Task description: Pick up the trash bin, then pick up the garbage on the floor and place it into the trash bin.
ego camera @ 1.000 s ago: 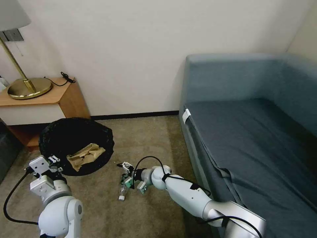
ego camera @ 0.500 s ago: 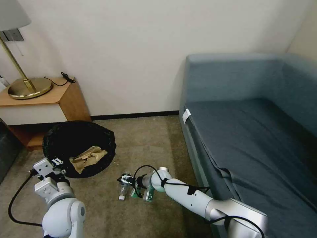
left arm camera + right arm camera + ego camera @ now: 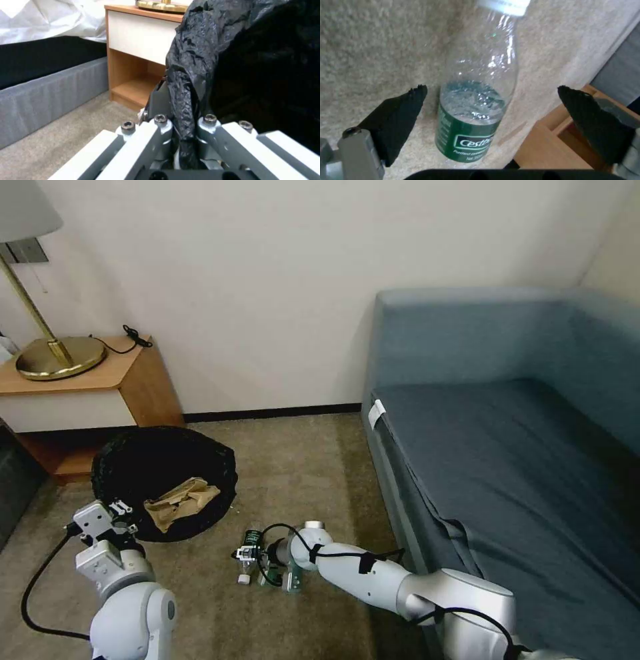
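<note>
Head view, right arm: the right end effector (image 3: 248,561) has dropped to the carpet (image 3: 300,473) since a second ago and now sits at the bottle (image 3: 247,555), which lies on the floor beside the blue sofa (image 3: 507,447), white cap toward the robot.
Head view, left arm: the left end effector (image 3: 121,513) is at the near rim of the trash bin (image 3: 127,460); the bin has drifted a little toward the bottle. A crumpled tan paper bag (image 3: 181,501) already rests in the black liner.
Head view, surroundings: a wooden nightstand (image 3: 73,387) with a brass lamp base (image 3: 60,357) stands behind the bin.
Left wrist view: the left end effector (image 3: 183,125) is clenched on a pinch of the trash bin's black liner (image 3: 200,62), the nightstand (image 3: 140,50) just beyond.
Right wrist view: the right end effector (image 3: 491,112) is spread wide, one pad (image 3: 400,117) on each side of the bottle (image 3: 476,105) and neither touching it; the green label faces the camera.
Meaning for the task: my guess is the approach is over and the bottle is lined up for a squeeze, with the bin close by for the drop.
</note>
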Robot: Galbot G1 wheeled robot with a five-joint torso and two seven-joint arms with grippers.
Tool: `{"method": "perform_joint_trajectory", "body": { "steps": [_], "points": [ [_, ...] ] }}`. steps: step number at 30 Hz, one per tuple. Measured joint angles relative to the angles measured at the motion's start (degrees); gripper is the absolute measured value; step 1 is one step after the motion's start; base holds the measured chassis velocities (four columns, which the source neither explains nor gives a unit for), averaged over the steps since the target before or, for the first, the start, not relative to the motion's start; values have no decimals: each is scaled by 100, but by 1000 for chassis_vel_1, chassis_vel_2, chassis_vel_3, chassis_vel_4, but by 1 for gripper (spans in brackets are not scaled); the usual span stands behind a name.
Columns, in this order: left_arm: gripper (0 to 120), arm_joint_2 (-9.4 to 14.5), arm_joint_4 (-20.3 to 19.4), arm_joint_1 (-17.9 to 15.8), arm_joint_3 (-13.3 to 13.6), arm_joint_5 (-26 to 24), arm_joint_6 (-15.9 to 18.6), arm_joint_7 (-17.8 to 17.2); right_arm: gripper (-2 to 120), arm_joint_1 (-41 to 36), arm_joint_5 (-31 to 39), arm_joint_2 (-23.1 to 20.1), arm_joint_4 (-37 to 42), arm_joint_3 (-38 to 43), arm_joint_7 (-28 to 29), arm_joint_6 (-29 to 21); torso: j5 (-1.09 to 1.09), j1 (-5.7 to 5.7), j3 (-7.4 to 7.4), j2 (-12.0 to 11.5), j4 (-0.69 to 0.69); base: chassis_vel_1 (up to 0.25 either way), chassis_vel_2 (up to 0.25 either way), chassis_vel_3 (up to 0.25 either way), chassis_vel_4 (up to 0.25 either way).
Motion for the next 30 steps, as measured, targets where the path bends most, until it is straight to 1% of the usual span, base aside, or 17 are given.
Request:
{"method": "perform_joint_trajectory", "body": {
  "steps": [13,30],
  "points": [
    [4,0,-25,35,32,93,-35,-12,100,44,-5,63,-288,-311,-26,-233,1,0,0,0,0,0,0,0,0],
    [4,0,13,39,62,116,-56,-17,100,83,58,67,-462,-364,76,-395,1,0,-1,0,1,0,0,0,0]
  ]
}}
